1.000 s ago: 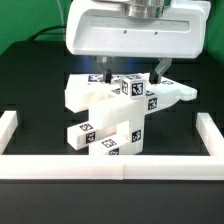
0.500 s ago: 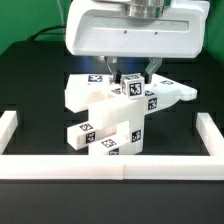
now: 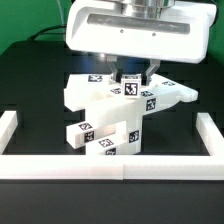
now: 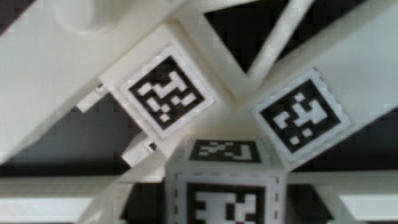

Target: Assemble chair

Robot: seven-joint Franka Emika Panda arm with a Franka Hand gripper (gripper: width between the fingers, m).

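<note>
The chair lies in white tagged parts heaped mid-table: a wide frame piece (image 3: 85, 95), a slab reaching toward the exterior view's right (image 3: 178, 93), and stacked blocks (image 3: 105, 138) in front. On top of the heap sits a small tagged block (image 3: 131, 87). My gripper (image 3: 131, 72) comes straight down over it, with one finger against each side, shut on the block. In the wrist view that block (image 4: 226, 200) fills the gap between the jaws. Beyond it are two tagged chair faces (image 4: 164, 92) (image 4: 297, 110).
A low white border wall runs along the front (image 3: 110, 168), the exterior view's left (image 3: 8, 125) and its right (image 3: 212, 130). The table inside is black. My large white hand housing (image 3: 135, 35) is above the heap.
The fingers stood wide apart on either side of the small block a second ago. They have closed inward onto its sides. The chair parts have shifted slightly.
</note>
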